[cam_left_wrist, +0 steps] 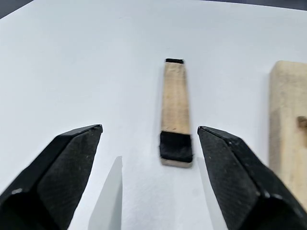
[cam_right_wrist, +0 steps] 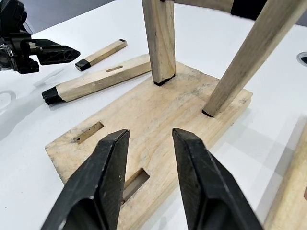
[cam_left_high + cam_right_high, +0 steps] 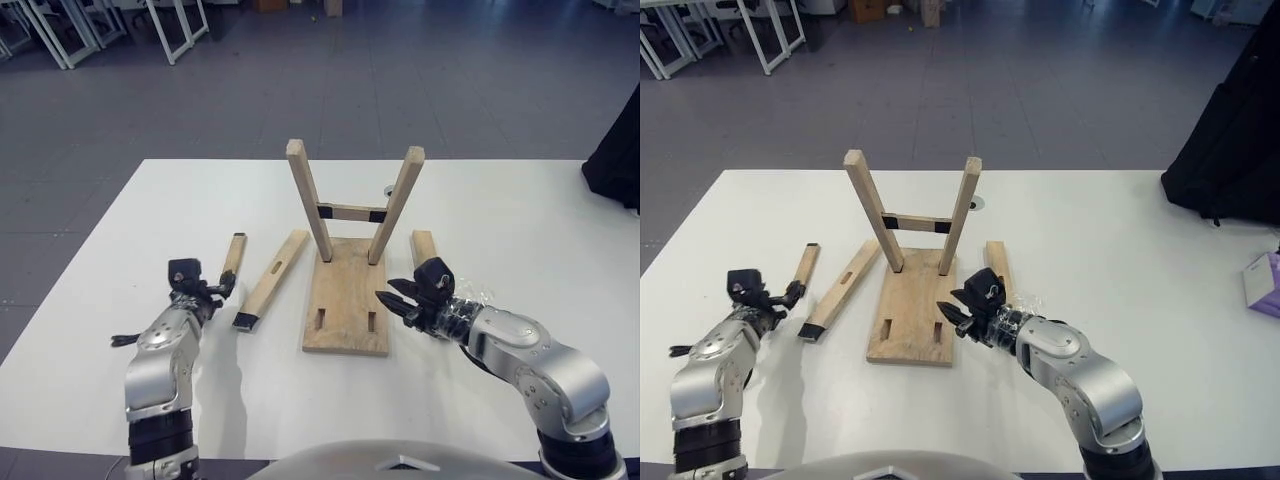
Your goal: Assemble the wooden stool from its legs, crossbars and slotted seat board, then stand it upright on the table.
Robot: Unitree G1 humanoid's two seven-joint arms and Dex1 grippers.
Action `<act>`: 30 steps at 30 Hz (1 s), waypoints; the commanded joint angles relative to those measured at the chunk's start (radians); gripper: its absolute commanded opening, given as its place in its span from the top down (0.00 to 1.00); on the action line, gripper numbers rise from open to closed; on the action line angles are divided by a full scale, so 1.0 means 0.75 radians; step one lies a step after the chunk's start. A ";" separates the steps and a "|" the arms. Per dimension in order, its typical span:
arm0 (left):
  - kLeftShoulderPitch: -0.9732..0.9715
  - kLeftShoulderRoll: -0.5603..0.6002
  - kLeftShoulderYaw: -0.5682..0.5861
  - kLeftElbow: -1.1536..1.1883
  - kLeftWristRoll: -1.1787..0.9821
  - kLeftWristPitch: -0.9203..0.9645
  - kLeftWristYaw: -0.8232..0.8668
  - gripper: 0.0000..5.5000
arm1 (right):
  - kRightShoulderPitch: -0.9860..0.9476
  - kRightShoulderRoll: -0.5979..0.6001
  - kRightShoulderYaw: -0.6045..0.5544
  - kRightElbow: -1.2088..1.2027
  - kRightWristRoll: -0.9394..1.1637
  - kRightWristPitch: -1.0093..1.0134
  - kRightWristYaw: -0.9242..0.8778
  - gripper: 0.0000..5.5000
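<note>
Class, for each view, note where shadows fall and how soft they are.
Left eye view: even light on the white table, faint shadows beside the seat board. Left wrist view: the short crossbar throws a thin, soft shadow at its near end. Right wrist view: a soft grey band lies beside the seat board.

The two head cameras sit side by side, high up, looking forward and down at the same desk (image 3: 520,200). The left wrist camera looks close over the left end effector (image 1: 149,128) at a crossbar (image 1: 175,103). The right wrist camera looks low past the right end effector (image 2: 150,131) over the seat board (image 2: 144,110), and sees that crossbar too.
</note>
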 commanded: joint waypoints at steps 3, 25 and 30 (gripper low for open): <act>0.062 -0.040 -0.035 0.031 -0.060 0.095 -0.034 0.33 | -0.033 0.017 -0.003 -0.018 0.037 0.051 -0.043 0.70; 0.060 0.023 -0.196 0.851 -0.010 -0.316 -0.229 0.74 | -0.206 -0.005 -0.080 0.065 0.100 0.134 -0.066 0.70; 0.085 -0.009 -0.144 0.795 -0.085 -0.332 -0.227 0.76 | -0.251 0.010 -0.135 0.106 0.111 0.153 -0.099 0.70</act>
